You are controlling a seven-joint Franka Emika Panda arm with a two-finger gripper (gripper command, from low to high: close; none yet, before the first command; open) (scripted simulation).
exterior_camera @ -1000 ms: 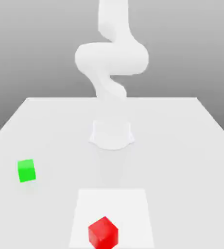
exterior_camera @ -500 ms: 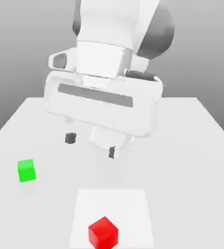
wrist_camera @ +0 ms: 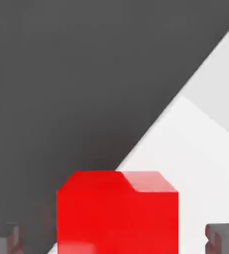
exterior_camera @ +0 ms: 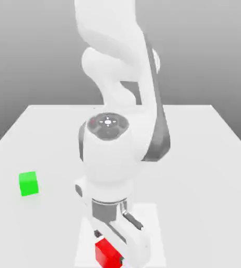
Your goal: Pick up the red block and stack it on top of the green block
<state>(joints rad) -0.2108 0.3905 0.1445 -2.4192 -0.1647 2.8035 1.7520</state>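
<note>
The red block sits on the table near the front edge, partly covered by my hand in the exterior view. My gripper has come down over it, with one finger on each side. In the hand view the red block stands between the two dark fingertips, and a narrow gap shows on either side, so the gripper is open around it without touching. The green block rests by itself on the table at the exterior view's left, well apart from the arm.
The white table carries a paler square patch under the red block. My arm's base and bulky links rise over the table's middle, behind the red block.
The arm has swung forward and down, bringing the hand from mid-air above the table's middle to the red block. The fingers now straddle the block and are still wide open.
</note>
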